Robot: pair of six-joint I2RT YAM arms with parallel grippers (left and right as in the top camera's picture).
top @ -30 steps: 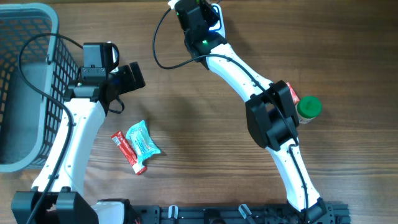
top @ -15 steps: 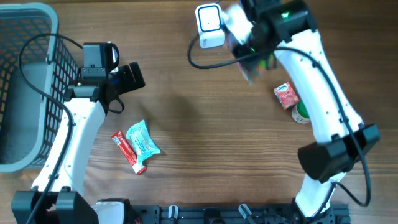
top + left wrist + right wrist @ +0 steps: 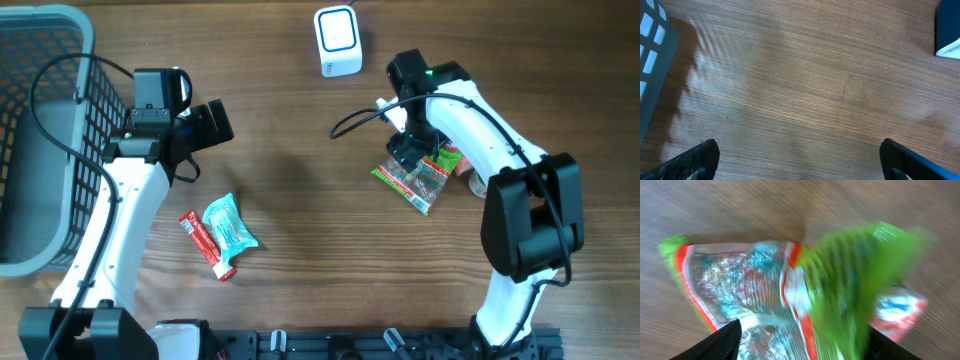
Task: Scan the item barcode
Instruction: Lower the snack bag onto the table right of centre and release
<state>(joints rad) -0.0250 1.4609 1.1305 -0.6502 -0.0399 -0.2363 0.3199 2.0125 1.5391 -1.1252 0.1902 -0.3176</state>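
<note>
We log the snack packet (image 3: 408, 182), long axis diagonal, far-right to near-left, under the right gripper (image 3: 412, 150), jaws spread, gripping nothing. Left gripper (image 3: 802, 162) likewise spread, empty.

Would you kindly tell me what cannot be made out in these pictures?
Snack bag: right wrist view, motion blur smears its print; no barcode readable.
Small item: overhead, only a sliver shows beside the right arm.
Basket: overhead, cut off by the left edge.
Blue-and-white object: left wrist view, cut by the right edge; unidentifiable.
</note>
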